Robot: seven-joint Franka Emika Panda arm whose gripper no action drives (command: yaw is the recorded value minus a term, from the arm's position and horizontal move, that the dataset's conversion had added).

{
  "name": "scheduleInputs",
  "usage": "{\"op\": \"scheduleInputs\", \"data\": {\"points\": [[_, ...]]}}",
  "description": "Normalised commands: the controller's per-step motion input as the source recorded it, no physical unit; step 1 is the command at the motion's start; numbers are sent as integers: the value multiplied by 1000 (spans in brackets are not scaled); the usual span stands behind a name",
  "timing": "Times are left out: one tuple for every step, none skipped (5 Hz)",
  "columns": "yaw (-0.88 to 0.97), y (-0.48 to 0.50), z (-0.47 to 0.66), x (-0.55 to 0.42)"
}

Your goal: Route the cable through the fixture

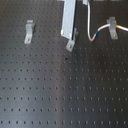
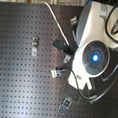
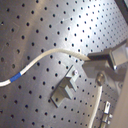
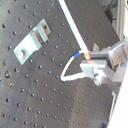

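Note:
The white cable (image 1: 90,22) comes down from the top of the first exterior view, bends at a blue mark and runs to a clip. The fixture (image 1: 71,41), a plain grey clip, stands mid-board beside a white part of my arm (image 1: 67,20). In the first wrist view the cable (image 3: 47,59) curves into my gripper (image 3: 100,60), which is shut on it, with the fixture (image 3: 65,89) off to the upper left. The second wrist view shows the cable (image 4: 72,25) looping into the gripper (image 4: 95,67), with the fixture (image 4: 32,40) apart from it.
Another plain grey clip (image 1: 30,31) stands at the first exterior view's left. The second exterior view shows the black perforated board (image 2: 18,87), a clip (image 2: 35,45), another clip (image 2: 67,103), the cable (image 2: 53,15) and the arm's body (image 2: 95,57) over the second exterior view's right.

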Motion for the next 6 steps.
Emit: {"op": "scheduleInputs", "data": {"points": [[0,112,5,-36],[117,-134,450,-208],[0,-284,267,-235],[0,-134,327,-223],[220,50,209,-511],[306,201,46,-407]]}}
